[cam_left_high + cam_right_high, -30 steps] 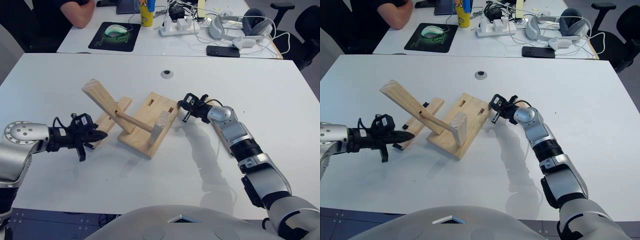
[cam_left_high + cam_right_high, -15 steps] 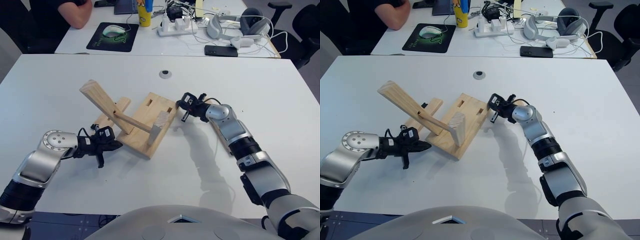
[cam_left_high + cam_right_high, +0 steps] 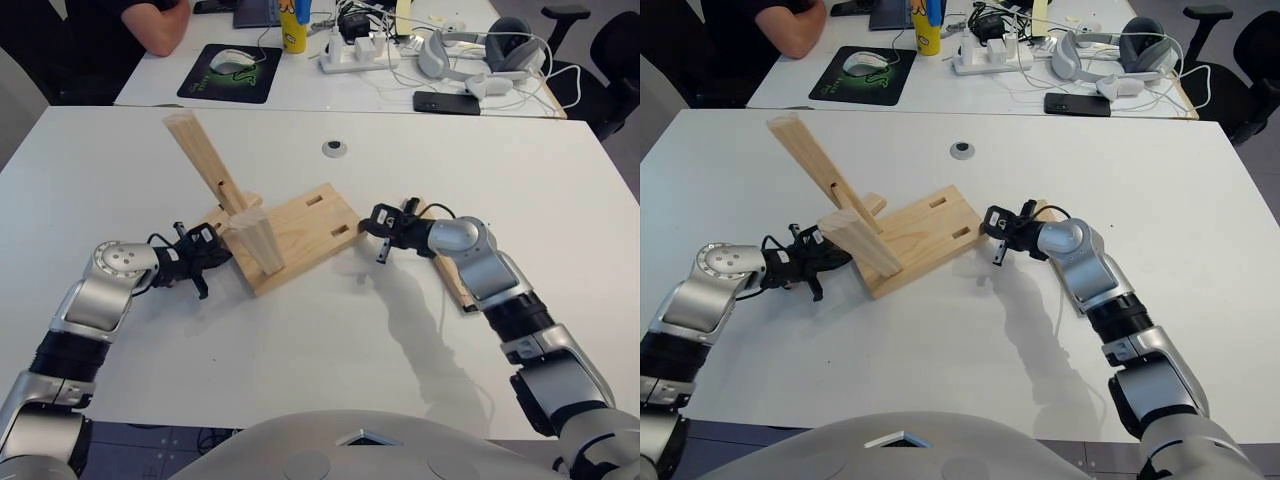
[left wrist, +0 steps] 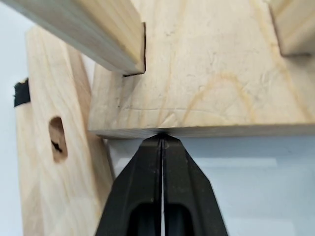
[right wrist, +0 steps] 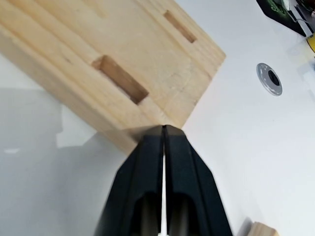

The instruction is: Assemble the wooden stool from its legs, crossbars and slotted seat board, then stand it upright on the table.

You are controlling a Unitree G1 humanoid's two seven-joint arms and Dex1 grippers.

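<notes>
The left tool (image 3: 212,258) had slid in so that it and the right tool (image 3: 365,228), both closed and empty, squeezed the seat board (image 3: 300,228) between their tips, swinging it round at the middle of the counter (image 3: 520,170) and carrying its long leg (image 3: 205,160) along, which looked like turning the stool flat on the table.

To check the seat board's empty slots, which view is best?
The right wrist view: the two empty slots in the seat board are large, the nearer one's inside visible. Both eye views show them small, at the board's right end. The left wrist view shows the board's opposite end, with legs seated.
</notes>
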